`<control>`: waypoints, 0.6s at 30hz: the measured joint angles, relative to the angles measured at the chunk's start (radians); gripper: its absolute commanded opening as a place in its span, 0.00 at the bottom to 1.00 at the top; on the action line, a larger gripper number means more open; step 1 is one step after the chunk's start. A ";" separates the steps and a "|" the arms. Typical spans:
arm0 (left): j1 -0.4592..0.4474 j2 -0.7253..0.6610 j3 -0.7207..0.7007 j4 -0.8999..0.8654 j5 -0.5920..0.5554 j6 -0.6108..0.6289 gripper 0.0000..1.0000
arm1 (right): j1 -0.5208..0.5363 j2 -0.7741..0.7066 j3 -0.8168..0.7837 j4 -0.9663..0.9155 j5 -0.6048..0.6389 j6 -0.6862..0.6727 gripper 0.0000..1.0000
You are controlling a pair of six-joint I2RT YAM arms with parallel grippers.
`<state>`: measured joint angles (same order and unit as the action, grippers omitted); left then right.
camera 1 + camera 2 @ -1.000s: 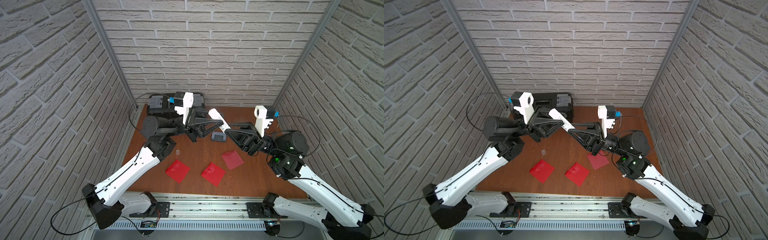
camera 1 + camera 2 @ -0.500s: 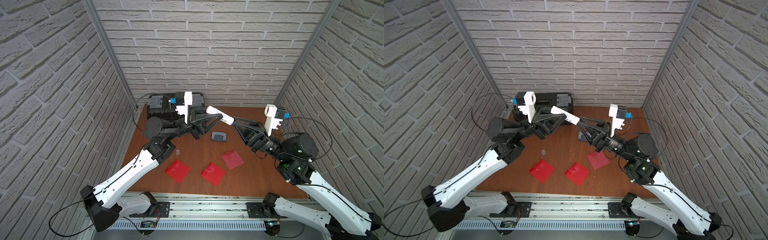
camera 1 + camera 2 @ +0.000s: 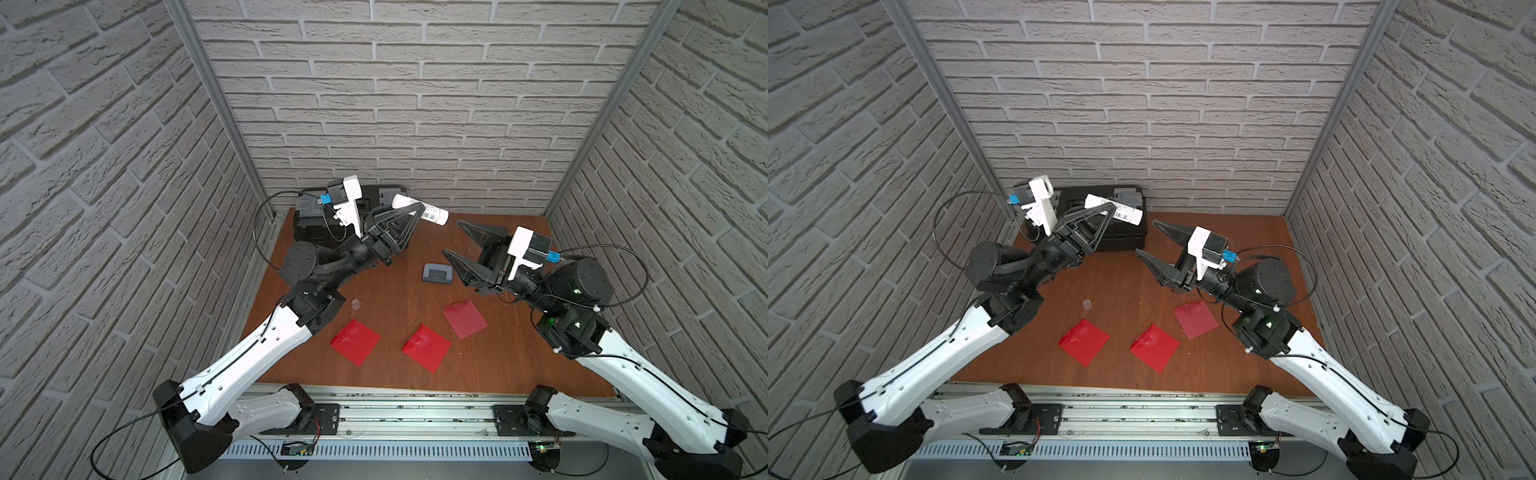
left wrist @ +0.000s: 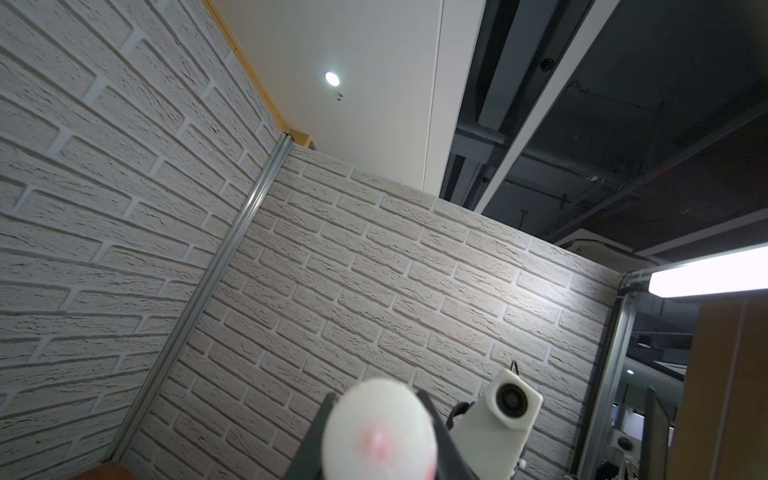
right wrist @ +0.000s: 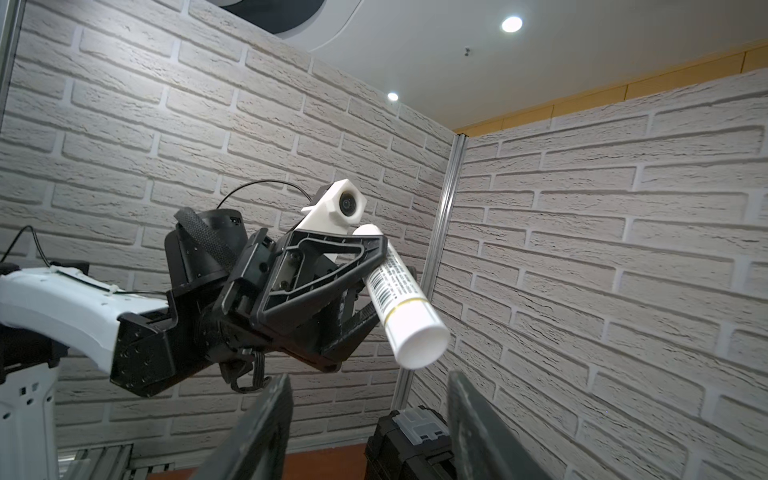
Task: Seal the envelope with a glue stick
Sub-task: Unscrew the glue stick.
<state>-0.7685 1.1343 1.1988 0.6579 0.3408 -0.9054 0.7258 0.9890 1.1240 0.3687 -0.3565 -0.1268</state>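
The glue stick [image 5: 401, 297] is white with black barcode print and a thin yellow band (its tip looks pinkish in the left wrist view). In front of the grey-blue hole punch [image 3: 435, 274], three plain red envelopes [image 3: 355, 341] [image 3: 427, 347] [image 3: 464, 319] lie on the reddish-brown table [image 3: 498, 365], the one nearest the punch a duller red. The walls [image 3: 415, 104] behind the punch show a pale grey brick pattern.

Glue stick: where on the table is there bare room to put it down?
The table is bare at its middle, between the clear cap, the hole punch and the red envelopes, and at the front right past them. The back left is crowded by the black case.
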 measured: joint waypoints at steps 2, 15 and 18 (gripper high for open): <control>0.000 0.000 -0.002 -0.008 -0.006 -0.008 0.00 | 0.000 0.027 0.015 -0.010 -0.008 -0.042 0.59; 0.003 -0.005 -0.002 -0.016 -0.024 -0.019 0.00 | 0.000 0.101 0.161 -0.161 -0.008 -0.277 0.54; 0.004 -0.005 -0.002 -0.025 -0.025 -0.023 0.00 | 0.000 0.109 0.169 -0.182 -0.002 -0.306 0.47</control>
<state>-0.7643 1.1297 1.1973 0.6331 0.3157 -0.9279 0.7258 1.0985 1.2926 0.1871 -0.3580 -0.4328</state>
